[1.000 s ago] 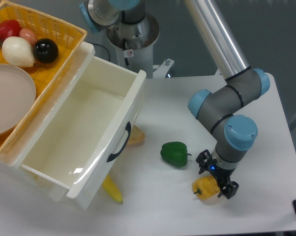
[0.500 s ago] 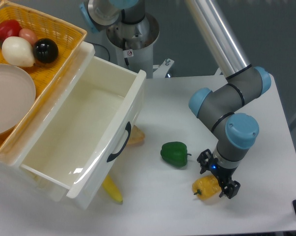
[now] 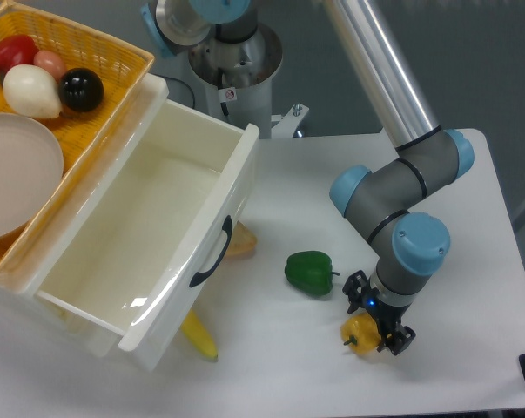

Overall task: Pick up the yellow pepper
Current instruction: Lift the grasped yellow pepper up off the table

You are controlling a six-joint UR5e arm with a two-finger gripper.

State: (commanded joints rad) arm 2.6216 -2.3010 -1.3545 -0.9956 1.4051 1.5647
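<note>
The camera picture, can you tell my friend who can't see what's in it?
A robot arm's end effector is down over a yellow pepper on a white table, its fingers on either side. A green pepper lies nearby, left of it, beside an open white drawer.

Two peppers: one yellow pepper, one green pepper. One drawer, one basket, one bowl, one banana.

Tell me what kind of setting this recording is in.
Probably a robotics lab bench: an arm's end effector works over a white table with props, namely a yellow pepper, a green pepper and an open white drawer.
</note>
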